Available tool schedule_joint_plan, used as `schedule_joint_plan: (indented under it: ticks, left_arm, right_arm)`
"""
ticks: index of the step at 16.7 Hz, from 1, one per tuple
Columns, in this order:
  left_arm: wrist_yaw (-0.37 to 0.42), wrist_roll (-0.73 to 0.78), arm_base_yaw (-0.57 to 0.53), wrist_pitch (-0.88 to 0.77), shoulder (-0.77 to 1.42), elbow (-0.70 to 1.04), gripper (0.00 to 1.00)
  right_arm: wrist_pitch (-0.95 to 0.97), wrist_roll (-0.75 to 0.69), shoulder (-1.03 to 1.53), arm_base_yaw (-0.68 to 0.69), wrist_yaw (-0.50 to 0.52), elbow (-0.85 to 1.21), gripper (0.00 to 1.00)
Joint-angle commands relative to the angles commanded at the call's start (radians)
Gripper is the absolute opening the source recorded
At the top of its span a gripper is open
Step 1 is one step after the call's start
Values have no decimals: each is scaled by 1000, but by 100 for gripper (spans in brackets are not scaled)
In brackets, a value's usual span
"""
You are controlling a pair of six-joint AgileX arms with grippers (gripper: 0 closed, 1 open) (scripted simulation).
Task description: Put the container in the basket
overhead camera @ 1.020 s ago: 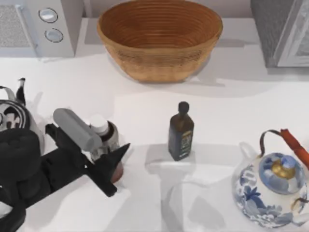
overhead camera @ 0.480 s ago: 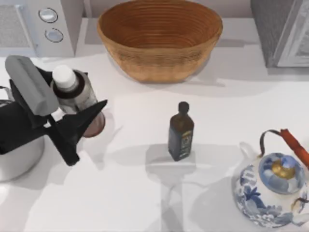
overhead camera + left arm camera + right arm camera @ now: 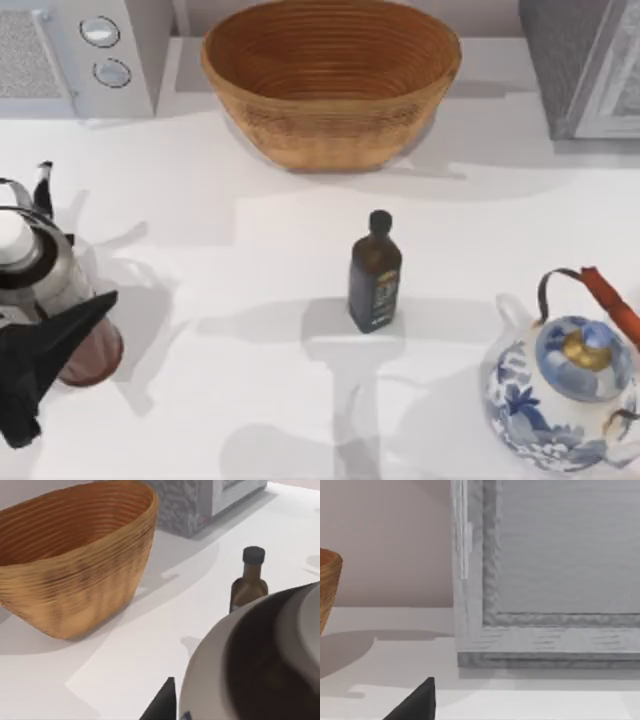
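Measured from the basket, which sits at the far middle of the table, the container is well off toward the near left, at the top view's left edge. Its white cap is partly cut off by the frame, and its reddish-brown lower body shows below a black fingertip of the left gripper. That finger lies across the container's side, and the left wrist view has the container pressed up huge and blurred against the camera, so the left gripper appears closed around it; the second finger is hidden, and most of the arm runs out of frame. Whether the container touches the table cannot be told. The left wrist view shows the basket's outer wall from the side and the dark bottle partly behind the container. From above, that dark bottle stands upright, nearer than the basket. The right wrist view shows one black fingertip of the right gripper, a sliver of the basket and a grey cabinet; how far its fingers are apart cannot be told.
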Motion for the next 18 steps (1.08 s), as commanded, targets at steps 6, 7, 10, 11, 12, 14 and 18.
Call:
schedule_joint_plan:
  ticks: [6,7,10,11,12,14,18]
  left_arm:
    - [22,64,128,-269,-189,-52,0]
    - [22,66,131,-277,-194,-54,0]
    - [22,66,131,-277,-194,-54,0]
    - [21,67,128,-275,-190,-51,0]
    - [21,67,128,-275,-190,-51,0]
    - [-10,57,114,-272,-160,-22,0]
    - [-195,-1,44,-256,26,157,0]
  right_arm:
    - [0,0,0,0,0,0,100]
    - [0,0,0,0,0,0,100]
    - [0,0,0,0,0,0,100]
    - [0,0,0,0,0,0,100]
    - [0,0,0,0,0,0,100]
    - [0,0,0,0,0,0,100]
    - [0,0,0,0,0,0,100]
